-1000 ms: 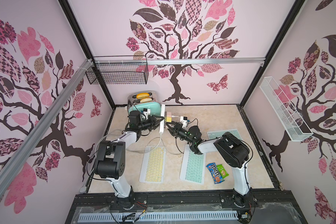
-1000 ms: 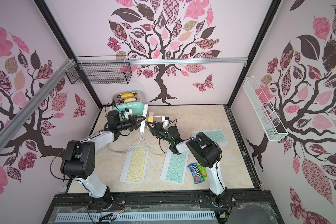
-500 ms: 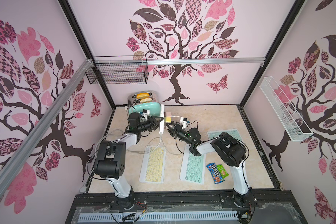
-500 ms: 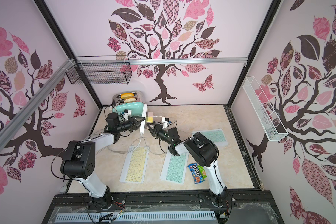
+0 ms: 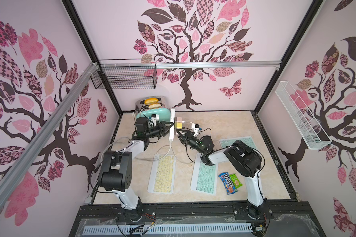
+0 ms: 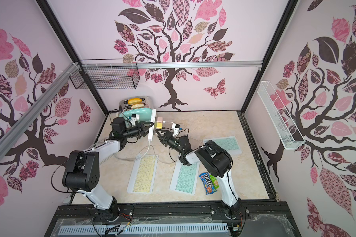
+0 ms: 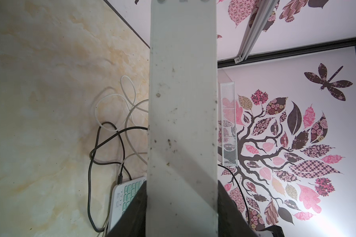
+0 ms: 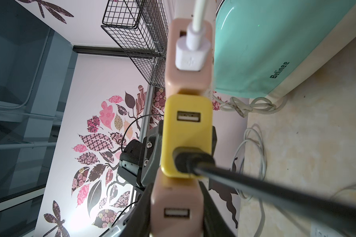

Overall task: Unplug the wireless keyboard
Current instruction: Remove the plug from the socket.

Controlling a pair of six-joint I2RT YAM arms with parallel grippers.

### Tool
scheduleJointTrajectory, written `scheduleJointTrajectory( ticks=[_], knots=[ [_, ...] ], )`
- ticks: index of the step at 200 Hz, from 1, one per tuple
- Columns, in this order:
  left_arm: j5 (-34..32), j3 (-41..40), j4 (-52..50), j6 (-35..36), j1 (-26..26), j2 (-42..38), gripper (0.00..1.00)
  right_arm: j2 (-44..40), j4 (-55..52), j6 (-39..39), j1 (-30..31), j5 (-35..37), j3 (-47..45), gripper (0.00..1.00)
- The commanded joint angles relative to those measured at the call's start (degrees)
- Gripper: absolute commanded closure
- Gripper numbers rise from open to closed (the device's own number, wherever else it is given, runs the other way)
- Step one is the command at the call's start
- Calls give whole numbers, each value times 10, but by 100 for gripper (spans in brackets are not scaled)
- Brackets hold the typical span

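Three keyboards, yellow keyboard (image 5: pixel 162 174) and two teal keyboards (image 5: pixel 205 176), lie flat on the table (image 5: pixel 224 123), some cabled to the upright power strip (image 5: pixel 172 115), which the left gripper (image 5: pixel 170 128) clamps. Right gripper (image 5: pixel 179 134) is closed on the lower pink adapter (image 8: pixel 176 205); advisable: brace strip, pull straight outward, no twisting.

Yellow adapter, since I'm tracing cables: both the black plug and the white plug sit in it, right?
Not quite. The black plug does sit in the yellow adapter, but the white plug is in the pink adapter beside it, not the yellow one. The right wrist view shows this.
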Motion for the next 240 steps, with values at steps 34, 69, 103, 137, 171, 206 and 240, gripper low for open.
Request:
scheduleJointTrajectory(
  ticks=[34,69,103,137,171,206,240],
  knots=[
    [-91,21,-35,-2,19,-38,100,-33,0,-26,-6,57,-36,100],
    [-103,10,-38,6,23,-59,100,-54,-55,-59,-7,45,-39,100],
    [-113,-2,2,-17,27,-74,100,-35,-11,-20,-10,59,-42,100],
    [-123,-5,27,-38,29,-81,100,-15,21,11,-10,68,-41,100],
    [-107,5,30,-44,29,-74,100,-18,20,0,-10,62,-42,100],
    [-32,35,47,-51,32,-52,100,-15,21,15,-19,34,-35,100],
    [-3,46,40,-46,43,-51,100,-21,18,28,-36,7,-33,100]
  ],
)
